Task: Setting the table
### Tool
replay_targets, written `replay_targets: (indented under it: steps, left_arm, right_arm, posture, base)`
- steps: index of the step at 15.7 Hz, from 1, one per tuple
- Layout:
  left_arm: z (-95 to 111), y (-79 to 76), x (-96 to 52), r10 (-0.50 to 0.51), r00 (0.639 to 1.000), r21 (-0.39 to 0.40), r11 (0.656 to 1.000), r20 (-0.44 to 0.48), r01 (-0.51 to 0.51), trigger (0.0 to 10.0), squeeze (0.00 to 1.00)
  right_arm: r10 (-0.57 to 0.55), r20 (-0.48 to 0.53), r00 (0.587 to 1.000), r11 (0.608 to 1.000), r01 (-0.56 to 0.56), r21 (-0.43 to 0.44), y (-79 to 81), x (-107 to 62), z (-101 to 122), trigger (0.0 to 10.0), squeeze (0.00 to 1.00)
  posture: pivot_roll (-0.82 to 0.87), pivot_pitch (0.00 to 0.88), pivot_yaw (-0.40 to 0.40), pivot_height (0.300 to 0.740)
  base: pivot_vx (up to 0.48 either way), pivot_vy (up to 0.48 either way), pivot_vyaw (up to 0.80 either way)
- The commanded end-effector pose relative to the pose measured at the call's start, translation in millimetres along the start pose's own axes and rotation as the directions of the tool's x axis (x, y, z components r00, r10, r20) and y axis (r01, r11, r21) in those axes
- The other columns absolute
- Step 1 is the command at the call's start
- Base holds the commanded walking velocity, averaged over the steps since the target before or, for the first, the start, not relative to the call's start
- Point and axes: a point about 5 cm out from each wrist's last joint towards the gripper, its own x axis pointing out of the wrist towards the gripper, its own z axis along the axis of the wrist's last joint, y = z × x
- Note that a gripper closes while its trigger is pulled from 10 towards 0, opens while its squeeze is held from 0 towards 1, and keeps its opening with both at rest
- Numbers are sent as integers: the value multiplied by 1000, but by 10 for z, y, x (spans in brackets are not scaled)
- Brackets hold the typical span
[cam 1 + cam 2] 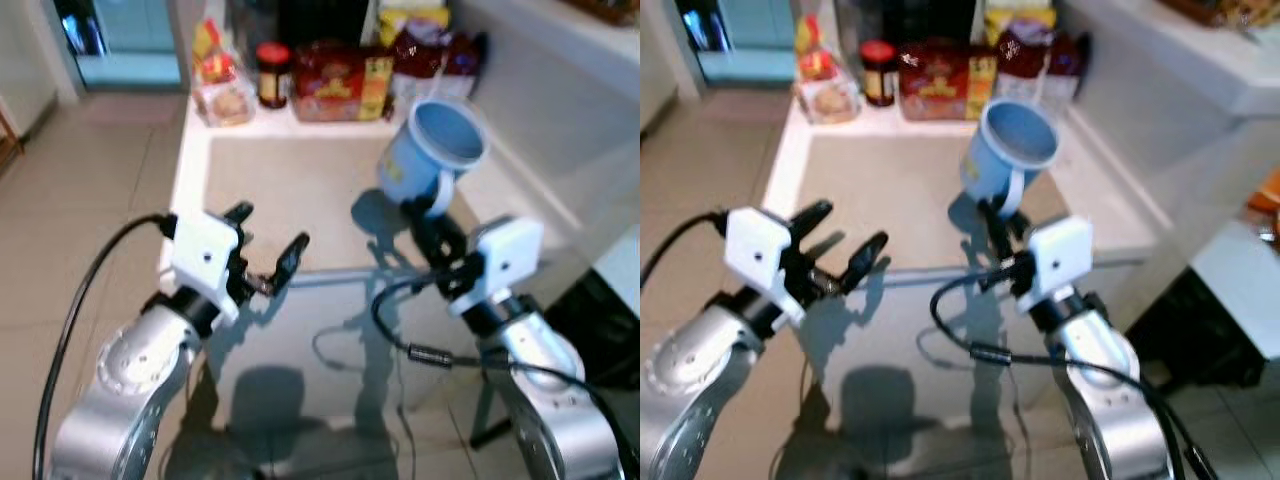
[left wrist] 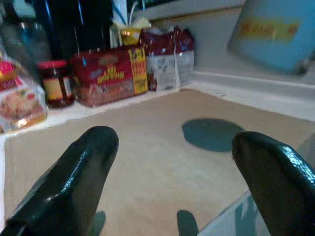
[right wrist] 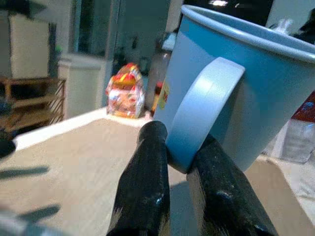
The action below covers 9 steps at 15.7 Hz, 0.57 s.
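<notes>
**Right hand lifts blue mug by its handle above the tabletop**

Right hand (image 1: 437, 222) pinches the pale handle of the blue mug (image 1: 434, 150) between its two black fingers (image 3: 147, 182), which are pressed against either side of the handle's lower curve. The mug hangs in the air, tilted, with its open mouth turned up and toward the robot, and it casts a round shadow on the beige tabletop (image 1: 300, 180) below it. A yellow label shows on the mug's side.

Left hand (image 1: 268, 245) hovers over the near edge of the tabletop with its fingers (image 2: 74, 182) spread wide apart and nothing between them. It is well apart from the mug.

Along the far edge of the tabletop stands a row of groceries: a dark jar with a red lid (image 1: 272, 75), a red and yellow packet (image 1: 340, 88) just beside it, a clear bag of food (image 1: 222, 90) at the left end, and dark red bags (image 1: 430, 50) at the right end. A white raised counter (image 1: 560, 110) runs along the tabletop's right side, and tiled floor (image 1: 90, 200) lies to the left.
</notes>
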Motion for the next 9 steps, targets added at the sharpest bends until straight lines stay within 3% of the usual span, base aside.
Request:
replay_targets:
  steps: [1,6,9]
  left_arm:
    - [-1,22,-49,26,1000,22,999,-2,-26,10000,0]
    - [30,40,-26,21,1000,47,999,12,-21,10000,0]
    - [-15,0,-1,-3,1000,51,999,-6,3,10000,0]
  right_arm:
    - [54,8,999,999,-54,-7,65,17,50,10000,0]
    - [59,-33,998,998,-59,-13,50,-24,-33,10000,0]
    - [39,-64,997,999,-38,9,39,-66,-71,10000,0]
  posture:
    - [69,8,-75,740]
    - [64,1,-63,740]
    - [50,3,-44,740]
  base:
    - [0,-480,581]
    - [0,-480,800]
    - [0,-480,0]
